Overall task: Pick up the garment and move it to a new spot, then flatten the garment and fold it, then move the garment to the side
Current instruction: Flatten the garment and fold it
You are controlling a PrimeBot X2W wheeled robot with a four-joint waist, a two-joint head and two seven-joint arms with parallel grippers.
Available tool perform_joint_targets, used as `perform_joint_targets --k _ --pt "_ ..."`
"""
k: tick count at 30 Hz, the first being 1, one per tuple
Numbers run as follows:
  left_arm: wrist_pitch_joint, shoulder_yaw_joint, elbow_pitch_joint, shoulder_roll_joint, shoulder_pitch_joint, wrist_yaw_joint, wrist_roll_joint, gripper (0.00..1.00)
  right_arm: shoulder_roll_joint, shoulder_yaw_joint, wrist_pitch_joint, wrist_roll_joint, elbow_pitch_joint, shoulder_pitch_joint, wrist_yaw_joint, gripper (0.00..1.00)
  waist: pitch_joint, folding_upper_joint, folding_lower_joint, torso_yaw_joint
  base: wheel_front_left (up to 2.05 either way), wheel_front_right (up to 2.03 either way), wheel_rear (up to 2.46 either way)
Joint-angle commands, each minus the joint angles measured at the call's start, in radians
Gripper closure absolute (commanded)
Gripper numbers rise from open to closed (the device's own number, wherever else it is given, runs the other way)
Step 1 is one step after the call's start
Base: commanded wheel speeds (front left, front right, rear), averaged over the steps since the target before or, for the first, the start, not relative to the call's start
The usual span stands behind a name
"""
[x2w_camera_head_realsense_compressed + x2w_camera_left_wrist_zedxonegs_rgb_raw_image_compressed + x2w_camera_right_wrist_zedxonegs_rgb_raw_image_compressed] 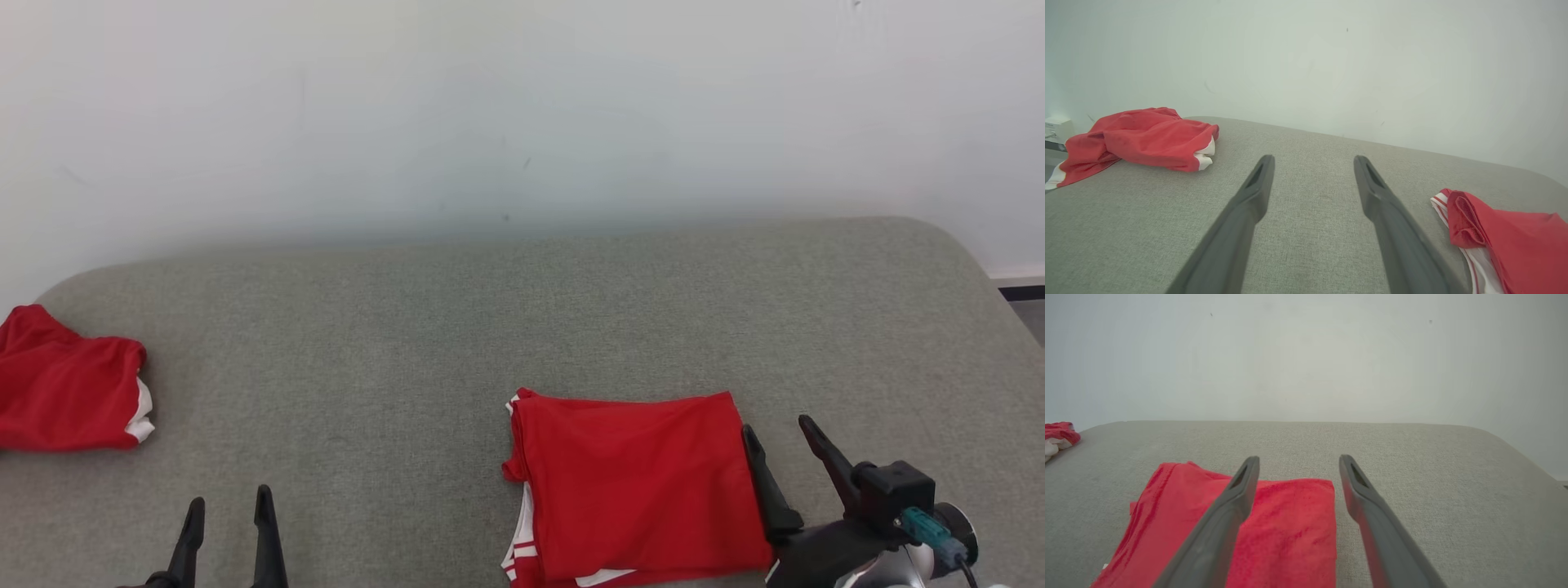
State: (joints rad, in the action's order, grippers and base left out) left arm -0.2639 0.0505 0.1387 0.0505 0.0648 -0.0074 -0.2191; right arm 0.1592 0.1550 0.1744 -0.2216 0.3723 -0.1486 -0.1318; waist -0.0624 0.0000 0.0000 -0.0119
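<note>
Nearest, the left gripper (229, 496) is held level well above a grey cushion (408, 327), its fingers spread and holding nothing, with bare fabric between them. The right gripper (775, 425) is also spread and empty. It sits at the right edge of the garment (637, 482), a folded red rectangle lying flat at the near right of the cushion. The right wrist view puts one finger above the red cloth and the other above bare cushion; contact cannot be told. The left wrist view shows the garment's left side, with white striped trim and a rolled hem. Farther left, well apart, lies a crumpled red heap (65, 384) with white trim. Behind is a plain pale wall (522, 106).
</note>
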Motion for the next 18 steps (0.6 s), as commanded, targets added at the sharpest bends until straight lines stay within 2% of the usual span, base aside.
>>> perform_joint_targets --k 1,18 --pt "0.0 0.003 -0.002 0.0 0.007 0.005 0.0 0.0 0.011 0.003 0.002 0.013 -0.006 0.013 0.002 0.0 -0.005 0.0 0.0 -0.008 0.0 0.0 0.0" --pt "0.0 0.005 0.094 0.0 0.001 -0.02 0.002 0.0 -0.039 0.015 -0.011 0.028 -0.053 0.09 0.002 0.0 -0.037 0.0 0.0 -0.054 0.0 0.0 0.0"
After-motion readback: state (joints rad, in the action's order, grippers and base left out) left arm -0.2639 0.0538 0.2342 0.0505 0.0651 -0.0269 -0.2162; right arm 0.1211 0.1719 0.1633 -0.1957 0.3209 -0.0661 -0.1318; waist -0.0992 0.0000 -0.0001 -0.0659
